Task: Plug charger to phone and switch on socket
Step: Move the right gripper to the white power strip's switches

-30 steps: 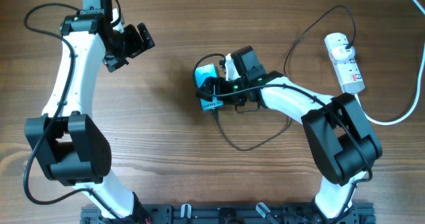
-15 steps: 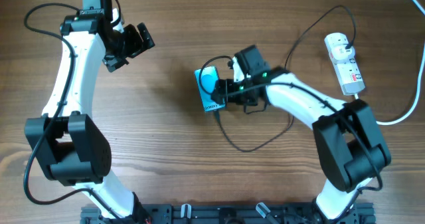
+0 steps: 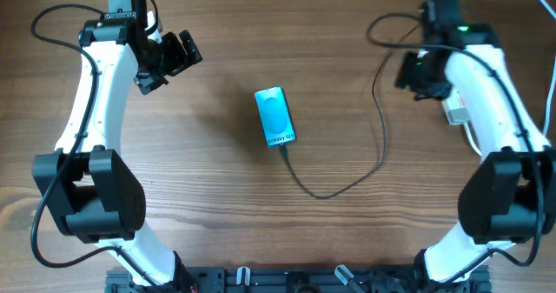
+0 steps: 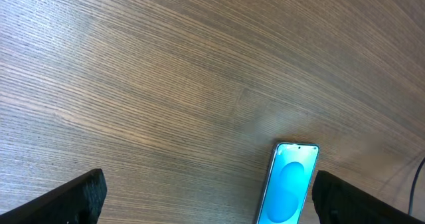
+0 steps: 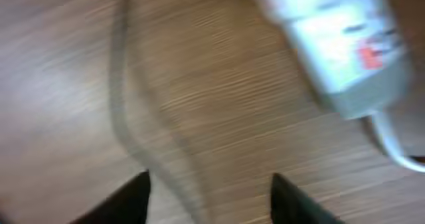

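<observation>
– At far left of the table (image 3: 217,197): what's the left gripper (image 4: 209,196) doing, & why so far off?

– Hanging above bare wood, jaws spread wide, nothing btwn them. Its cam catches one end of the phone (image 3: 274,116) near a finger, no contact. Prob. parked clear so the other arm has room.

– Centre?

– Phone lies flat, teal screen up, alone mid-table, well apart from both arms. The charger (image 3: 382,128) cable meets its lower end, loops toward the front, then climbs to the far right. Looks plugged in, but the tip's too small to confirm.

– So plug step done?

– Judging by that, yes. The slack loop suggests no pull on the phone.

– Right side?

– Right gripper (image 5: 209,201) sweeps over the table left of the socket (image 5: 332,38), fingers apart, empty. Wrist pic is blurred, but the white strip, a red switch mark & its thick white cord (image 5: 392,144) read ok. From overhead the arm hides most of the strip; adapter not visible.

– Why there?

– Only job left: switch on. Needs a fingertip pressed on a red-marked switch. Which one feeds the adapter, can't tell. Risk: the strip slides under the push.
</observation>
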